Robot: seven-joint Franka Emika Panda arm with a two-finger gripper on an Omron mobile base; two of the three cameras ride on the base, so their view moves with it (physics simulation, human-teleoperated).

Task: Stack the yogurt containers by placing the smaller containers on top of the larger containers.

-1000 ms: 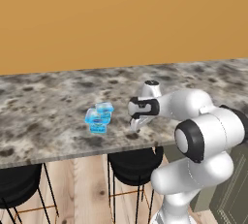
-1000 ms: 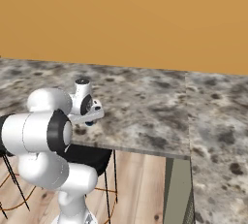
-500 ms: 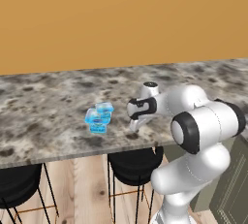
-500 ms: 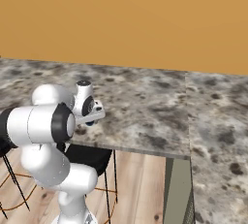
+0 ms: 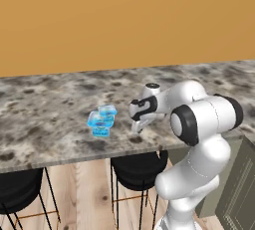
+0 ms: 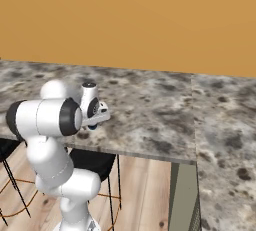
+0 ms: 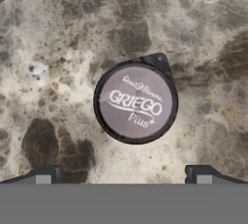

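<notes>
Where mottled stone counter spreads, round dark lidded cup, gripper wide

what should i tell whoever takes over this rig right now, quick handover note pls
Claw: open, empty, hanging straight above the tiny dark round cup, fingertips either side of it and not touching.
Things: the dark cup, with a lid that reads "Griego Plus", stands upright on the marble counter, by itself. The wide light-blue tub and the small light-blue cup stand close together on the counter, to the left of the claw in the left base view.
Done: nothing is stacked on the tub as far as the left base view shows.
Left: grasp the dark cup, and stack the smaller containers on the wide tub.
</notes>
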